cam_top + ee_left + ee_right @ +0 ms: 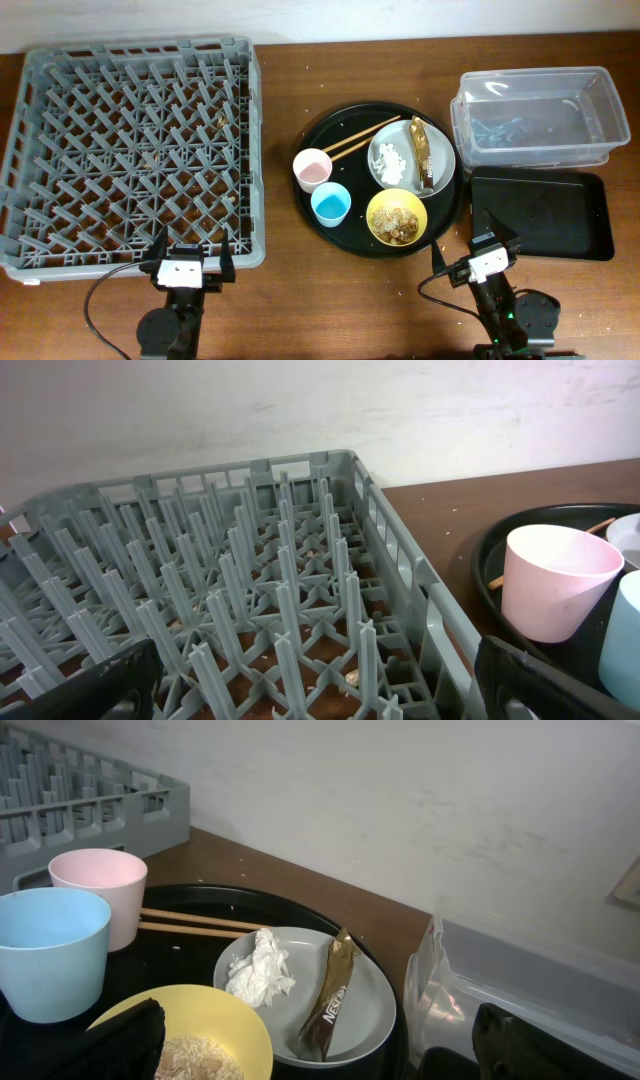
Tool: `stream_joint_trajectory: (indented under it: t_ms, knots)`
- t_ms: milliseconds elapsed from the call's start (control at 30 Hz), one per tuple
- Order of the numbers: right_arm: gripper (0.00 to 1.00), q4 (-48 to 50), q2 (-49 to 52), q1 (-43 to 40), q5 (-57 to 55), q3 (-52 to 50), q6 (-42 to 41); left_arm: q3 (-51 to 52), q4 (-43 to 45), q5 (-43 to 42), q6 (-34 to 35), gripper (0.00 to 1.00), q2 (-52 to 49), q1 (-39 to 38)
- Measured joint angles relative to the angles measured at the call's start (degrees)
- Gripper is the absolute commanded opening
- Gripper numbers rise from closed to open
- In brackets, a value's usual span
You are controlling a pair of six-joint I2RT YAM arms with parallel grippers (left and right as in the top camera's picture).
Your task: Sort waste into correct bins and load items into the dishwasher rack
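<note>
Both arms are cut off at the bottom edge of the overhead view. The left gripper (190, 264) sits before the dishwasher rack (130, 150) and the right gripper (480, 252) beside the round black tray (350, 238). Both have fingers spread wide, grasping nothing. On the plate (375, 985) lie crumpled paper (258, 968) and a gold wrapper (330, 990). The pink cup (100, 885) hides the chopsticks' (200, 925) ends. The yellow bowl (215, 1015) is cropped, its crumbs indistinct.

Grey rack (120, 150) takes up the whole left side. In the middle, a round black tray (355, 232) holds a pink cup (312, 168), blue cup (330, 204), crumb-filled yellow bowl (420, 212), chopsticks (362, 137) and a plate (443, 155) carrying white paper (393, 163) and a gold wrapper (421, 155). On the right there's a clear tub (540, 115), with a flat black tray (540, 215) just below.
</note>
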State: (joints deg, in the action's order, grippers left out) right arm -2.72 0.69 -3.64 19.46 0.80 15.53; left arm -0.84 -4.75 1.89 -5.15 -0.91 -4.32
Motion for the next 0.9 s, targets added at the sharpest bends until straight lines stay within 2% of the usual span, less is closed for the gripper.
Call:
stream_joint_trajectory:
  t_ms: [233,300,367,400,433,500,533,567,600,667,733,800,833,867,900]
  knots:
    - [0.98,0.07,0.00,0.00,0.20,0.00,-0.02,0.00,0.00,0.00,0.00,0.99,0.00,0.00]
    - [0.98,0.76,0.00,-0.02,4.00,-0.02,-0.04,0.00,0.11,-0.66,-0.02,0.99,0.00,0.00]
    - [0.98,5.44,0.04,0.00,8.26,-0.04,-3.61,0.31,6.32,-7.30,-0.02,0.99,-0.31,0.00]
    - [0.98,6.12,0.04,0.00,9.09,0.57,-6.62,0.07,13.51,-10.69,0.00,0.99,-0.33,0.00]
    - [0.98,3.65,0.26,0.00,9.60,3.78,-9.09,-0.59,14.45,-13.66,0.00,0.99,-0.33,0.00]
    - [0.98,-4.35,3.45,0.00,10.21,12.76,-10.60,-5.62,7.10,-15.56,0.90,0.99,-3.32,0.00]
    - [0.98,-10.71,10.84,0.00,10.40,22.58,-11.19,-11.32,2.89,-16.28,1.29,0.99,-7.74,0.00]
    - [0.98,-13.57,15.32,0.00,10.51,27.41,-11.37,-18.78,-2.91,-16.74,1.55,0.99,-13.40,0.00]
    - [0.98,-19.30,23.96,-0.02,10.62,35.08,-11.37,-23.58,-7.54,-17.70,1.77,0.99,-17.62,0.00]
    - [0.98,-31.54,47.08,0.00,10.16,54.05,-10.99,-43.08,-16.09,-25.97,1.90,0.99,-39.01,0.13]
    - [0.98,-45.97,65.79,0.00,10.47,70.01,-11.13,-54.42,-26.40,-30.08,1.97,0.99,-51.93,0.22]
    - [0.98,-51.43,81.99,0.00,11.85,79.47,-13.49,-64.08,-33.11,-31.93,1.95,0.99,-64.94,0.22]
    - [0.95,-51.41,87.32,0.00,13.14,81.22,-14.08,-64.81,-34.56,-32.15,1.95,0.99,-69.57,0.22]
    - [0.71,-51.71,92.65,0.46,11.50,82.93,-15.52,-65.02,-35.36,-32.22,1.97,0.99,-70.69,0.22]
    - [0.53,-52.06,100.41,1.25,8.63,83.03,-16.63,-65.09,-36.30,-32.35,1.95,0.99,-72.85,0.22]
